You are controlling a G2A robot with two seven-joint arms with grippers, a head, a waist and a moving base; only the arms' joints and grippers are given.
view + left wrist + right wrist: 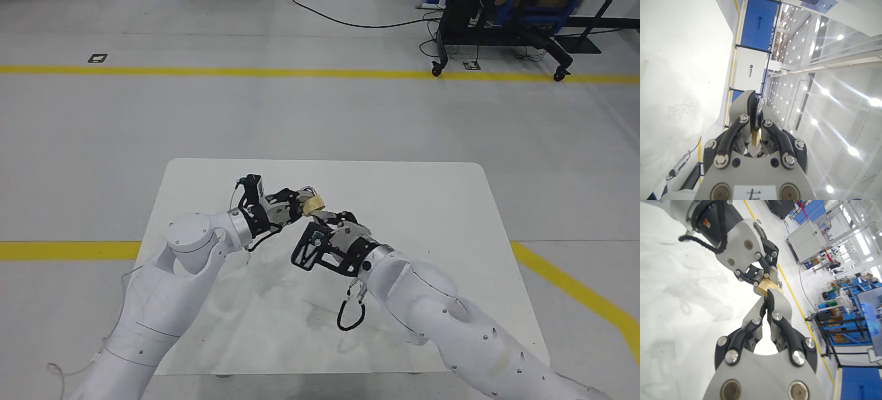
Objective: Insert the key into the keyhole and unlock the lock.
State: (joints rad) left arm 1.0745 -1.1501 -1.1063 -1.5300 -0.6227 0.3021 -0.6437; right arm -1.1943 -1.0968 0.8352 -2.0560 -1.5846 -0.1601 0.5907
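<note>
While left fingers clamp the lock, closed right fingers touch it.

Top camera looks down on the table; wrist cameras sit close, all sharing the lock

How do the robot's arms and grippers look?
The left arm and right arm have glossy white shells. The left gripper and right gripper have grey palm plates, black linkages with silver bolts, and grey fingers with black ribbed pads. Black cable at the left wrist; white label on the left plate.
</note>
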